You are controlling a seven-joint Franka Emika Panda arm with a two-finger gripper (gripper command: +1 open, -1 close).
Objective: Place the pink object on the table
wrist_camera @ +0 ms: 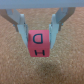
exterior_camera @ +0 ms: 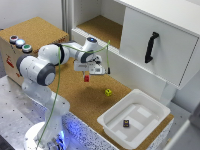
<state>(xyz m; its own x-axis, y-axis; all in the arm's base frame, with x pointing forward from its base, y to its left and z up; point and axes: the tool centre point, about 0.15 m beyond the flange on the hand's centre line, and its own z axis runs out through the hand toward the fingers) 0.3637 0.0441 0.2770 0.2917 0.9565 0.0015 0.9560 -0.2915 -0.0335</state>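
Observation:
The pink object (exterior_camera: 86,78) is a small reddish-pink cube with dark letters, seen close up in the wrist view as the pink object (wrist_camera: 38,43). It sits between the two fingers of my gripper (exterior_camera: 87,75), which is shut on it. In the wrist view the gripper (wrist_camera: 38,31) holds the cube at its sides, and a finger (wrist_camera: 22,26) presses each flank. The cube hangs well above the brown cork table (exterior_camera: 75,95), near the table's middle; it does not touch the cork.
A yellow cube (exterior_camera: 108,92) lies on the cork toward the exterior view's right. A white tub (exterior_camera: 150,107) holding a small dark cube (exterior_camera: 126,123) stands at the front right. A cork-topped box with coloured buttons (exterior_camera: 20,43) is at the left. A white cabinet (exterior_camera: 150,45) is behind.

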